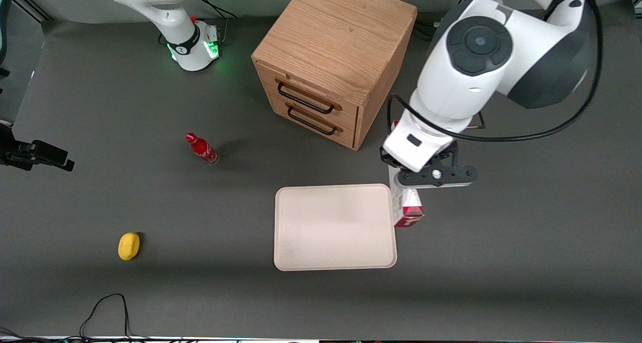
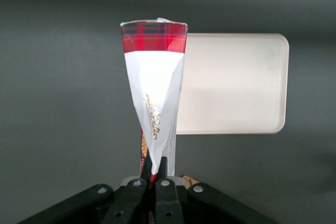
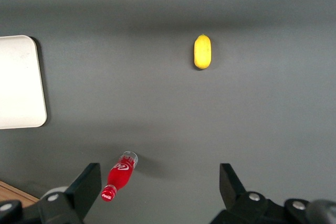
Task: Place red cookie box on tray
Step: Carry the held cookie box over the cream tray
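Observation:
My left gripper (image 2: 156, 169) is shut on one narrow end of the red cookie box (image 2: 155, 87), which reaches away from the jaws with its white face and red tartan end showing. In the front view the gripper (image 1: 407, 178) hangs just off the tray's short edge that faces the working arm's end of the table. The box (image 1: 407, 208) sticks out below the hand, beside the rim. The cream tray (image 1: 333, 227) lies flat with nothing on it; it also shows as the tray (image 2: 236, 82) next to the box. I cannot tell whether the box's free end touches the table.
A wooden drawer cabinet (image 1: 333, 62) stands farther from the front camera than the tray. A small red bottle (image 1: 202, 149) and a yellow object (image 1: 129, 246) lie toward the parked arm's end. A black cable (image 1: 108, 310) loops at the table's near edge.

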Robot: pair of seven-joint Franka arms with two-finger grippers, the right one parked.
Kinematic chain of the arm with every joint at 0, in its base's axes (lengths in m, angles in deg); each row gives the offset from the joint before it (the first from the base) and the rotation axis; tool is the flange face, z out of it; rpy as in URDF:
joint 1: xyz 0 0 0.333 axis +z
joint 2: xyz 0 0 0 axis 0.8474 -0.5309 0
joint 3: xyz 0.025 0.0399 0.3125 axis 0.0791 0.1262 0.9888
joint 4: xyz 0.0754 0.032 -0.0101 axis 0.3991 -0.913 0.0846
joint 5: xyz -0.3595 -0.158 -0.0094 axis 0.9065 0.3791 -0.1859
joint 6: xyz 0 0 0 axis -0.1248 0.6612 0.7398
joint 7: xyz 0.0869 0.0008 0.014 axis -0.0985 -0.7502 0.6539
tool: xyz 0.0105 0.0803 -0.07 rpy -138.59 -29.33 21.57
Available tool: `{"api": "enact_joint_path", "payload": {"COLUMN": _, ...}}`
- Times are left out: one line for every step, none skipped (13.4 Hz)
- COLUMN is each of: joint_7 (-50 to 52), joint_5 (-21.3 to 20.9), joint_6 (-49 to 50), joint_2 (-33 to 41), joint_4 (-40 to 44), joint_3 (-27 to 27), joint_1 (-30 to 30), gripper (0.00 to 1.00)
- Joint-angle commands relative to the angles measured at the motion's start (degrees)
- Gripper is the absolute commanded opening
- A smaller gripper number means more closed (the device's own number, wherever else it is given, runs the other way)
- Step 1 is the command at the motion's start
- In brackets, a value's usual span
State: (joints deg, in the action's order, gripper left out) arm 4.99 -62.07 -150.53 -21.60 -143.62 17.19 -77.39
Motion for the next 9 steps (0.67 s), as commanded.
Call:
{"api": "enact_joint_path", "payload": {"joint_7": -5.1, "joint_5": -0.6, "joint_6": -0.6, "joint_2": -0.3, "joint_4": 0.1, "joint_3": 0.4, "joint_1": -0.7, "gripper": 0.0}}
{"api": "enact_joint_path", "payload": {"joint_7": -4.8, "joint_5": -0.5, "joint_6": -0.6, "joint_2": -1.2, "joint_4": 0.2, "joint_3": 0.4, "joint_1": -0.7, "gripper": 0.0}}
{"api": "enact_joint_path", "payload": {"joint_7": -4.0, "joint_5": -0.5, "joint_6": -0.9, "joint_2": -2.3, "joint_4": 0.1, "joint_3": 0.5, "joint_1": -0.5, "gripper": 0.0}}
{"api": "enact_joint_path", "payload": {"joint_7": -2.9, "joint_5": -0.5, "joint_6": -2.5, "joint_2": -3.7, "joint_4": -0.2, "joint_3": 0.6, "joint_1": -0.3, "gripper": 0.0}}
{"api": "enact_joint_path", "payload": {"joint_7": -1.8, "joint_5": -0.5, "joint_6": -4.9, "joint_2": -5.3, "joint_4": -0.3, "joint_3": 0.7, "joint_1": -0.1, "gripper": 0.0}}
{"api": "enact_joint_path", "payload": {"joint_7": -1.2, "joint_5": -0.5, "joint_6": -6.6, "joint_2": -7.0, "joint_4": -0.5, "joint_3": 0.8, "joint_1": 0.2, "gripper": 0.0}}
{"api": "enact_joint_path", "payload": {"joint_7": -1.4, "joint_5": -0.6, "joint_6": -7.9, "joint_2": -8.8, "joint_4": -0.6, "joint_3": 0.8, "joint_1": 0.6, "gripper": 0.0}}
{"api": "enact_joint_path", "payload": {"joint_7": -1.4, "joint_5": -0.8, "joint_6": -9.5, "joint_2": -10.6, "joint_4": -0.6, "joint_3": 1.0, "joint_1": 0.6, "gripper": 0.0}}
{"api": "enact_joint_path", "payload": {"joint_7": -1.3, "joint_5": -0.8, "joint_6": -11.6, "joint_2": -12.2, "joint_4": -0.9, "joint_3": 1.3, "joint_1": 0.6, "gripper": 0.0}}
